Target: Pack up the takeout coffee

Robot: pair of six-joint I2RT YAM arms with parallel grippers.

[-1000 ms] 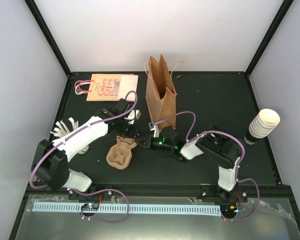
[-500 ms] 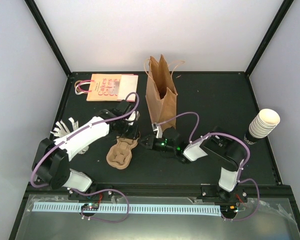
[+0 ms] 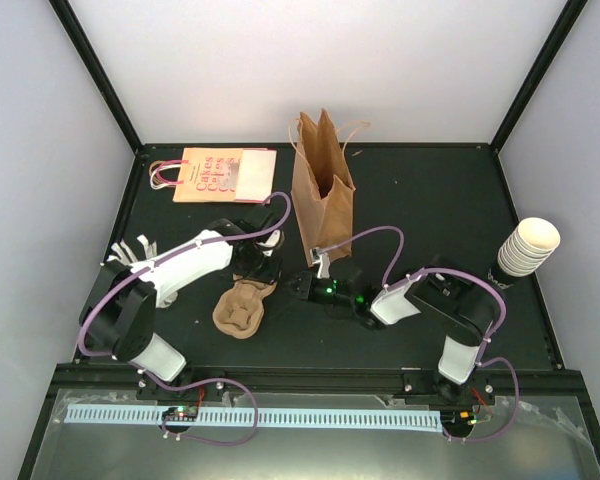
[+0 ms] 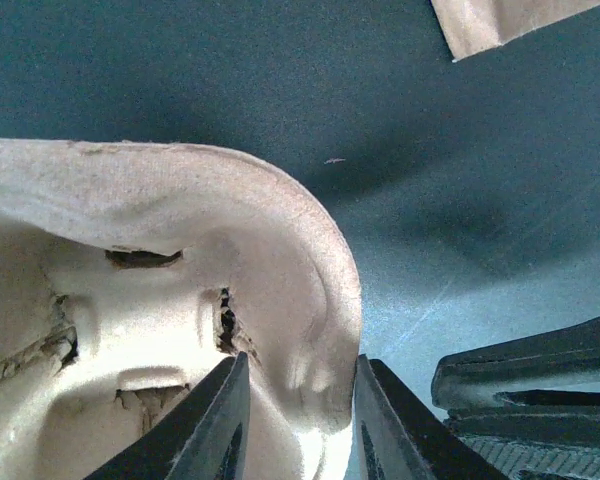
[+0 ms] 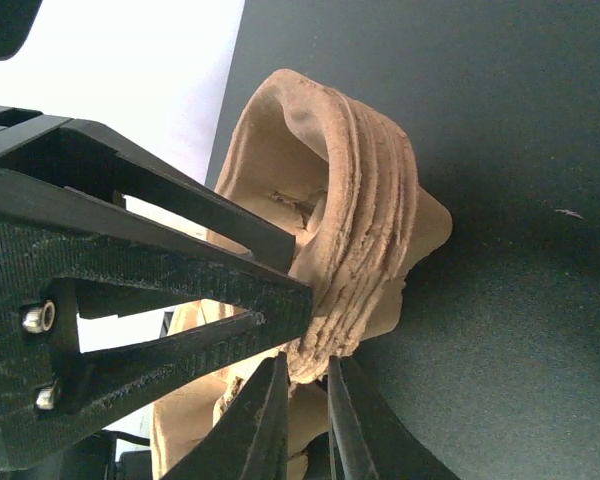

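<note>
A stack of brown moulded pulp cup trays (image 3: 242, 306) lies on the black table in front of the upright brown paper bag (image 3: 321, 190). My left gripper (image 3: 259, 266) reaches down on the stack's far end. In the left wrist view (image 4: 300, 378) its fingers are shut on the top tray's rim (image 4: 180, 260). My right gripper (image 3: 298, 288) comes in from the right. In the right wrist view (image 5: 308, 368) its fingers are nearly shut and empty, just clear of the stack's layered edge (image 5: 370, 230). No cream cup with a black lid shows clearly.
A nested stack of lidless cream cups (image 3: 528, 246) lies at the table's right edge. A flat printed paper bag (image 3: 216, 172) lies at the back left. White paper strips (image 3: 126, 254) lie at the left edge.
My right gripper has slid slightly to the right, away from the stack's edge. My left arm has swung its elbow right, its gripper settling lower on the tray. The trays stay put.
</note>
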